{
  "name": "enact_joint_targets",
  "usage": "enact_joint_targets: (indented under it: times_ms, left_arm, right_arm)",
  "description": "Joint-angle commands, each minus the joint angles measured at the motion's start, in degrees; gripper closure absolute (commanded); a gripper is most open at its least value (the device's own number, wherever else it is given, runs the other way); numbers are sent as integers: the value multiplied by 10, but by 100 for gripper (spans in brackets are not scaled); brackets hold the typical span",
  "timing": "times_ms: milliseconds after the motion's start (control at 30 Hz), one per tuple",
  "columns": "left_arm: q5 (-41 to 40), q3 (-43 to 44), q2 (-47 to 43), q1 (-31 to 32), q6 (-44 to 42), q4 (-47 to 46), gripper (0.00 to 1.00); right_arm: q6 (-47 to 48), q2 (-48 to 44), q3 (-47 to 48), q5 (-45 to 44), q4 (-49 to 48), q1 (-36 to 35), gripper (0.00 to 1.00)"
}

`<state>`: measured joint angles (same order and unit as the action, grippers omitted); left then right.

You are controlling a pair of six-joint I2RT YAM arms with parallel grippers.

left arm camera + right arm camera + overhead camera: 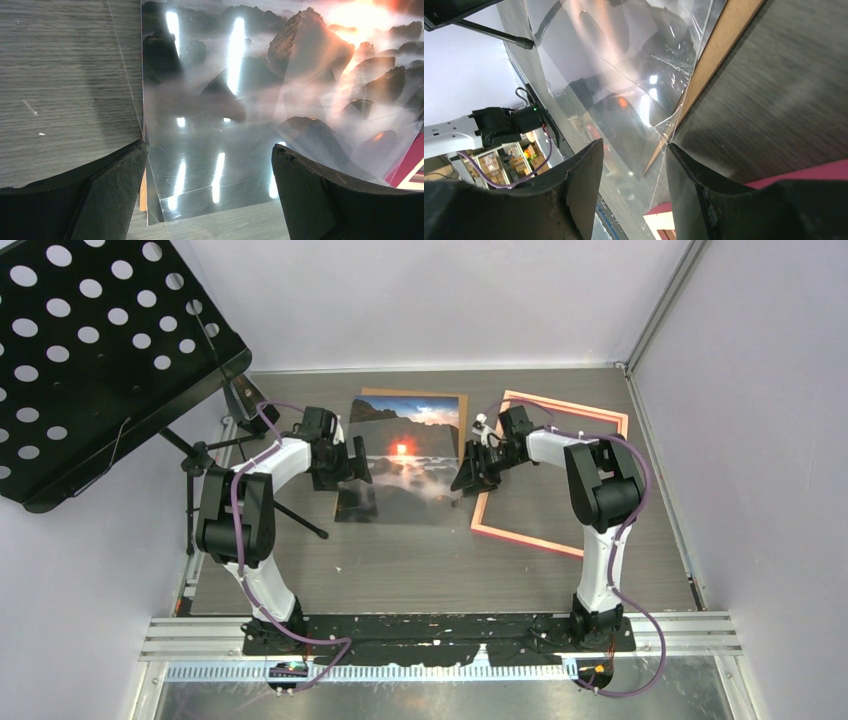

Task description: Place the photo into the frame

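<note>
1. Right hand [634, 150]: jaws half apart, straddling the photo [405, 470] at its 3 o'clock edge, nothing gripped.
2. Left hand [345, 465]: jaws wide, empty, at the 9 o'clock edge.
3. Photo: flat on backing board [410, 393].
4. Frame [530, 543]: empty, at 3 o'clock.

Handling: pinch the edge only, lift level, avoid creasing.

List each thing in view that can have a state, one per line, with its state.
photo: flat, face up on the brown board, outside the frame.
frame: flat on the table, no photo in it.
brown board: flat under the photo.
music stand: standing, tray tilted.
left gripper: jaws wide open over the photo's left edge.
right gripper: jaws open at the photo's right edge.
</note>
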<state>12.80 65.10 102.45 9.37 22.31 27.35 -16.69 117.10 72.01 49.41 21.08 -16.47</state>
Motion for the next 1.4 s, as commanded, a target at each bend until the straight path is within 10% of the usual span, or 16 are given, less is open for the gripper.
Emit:
enact_joint_targets:
  times_ms: [0,1367]
  left_arm:
    - [44,-31,33,13,13,3,1]
    - [36,-35,28,13,14,0,1]
  right_arm:
    - [78,34,60,-4,12,-8,45]
    - [237,45,104,-104,179,7,36]
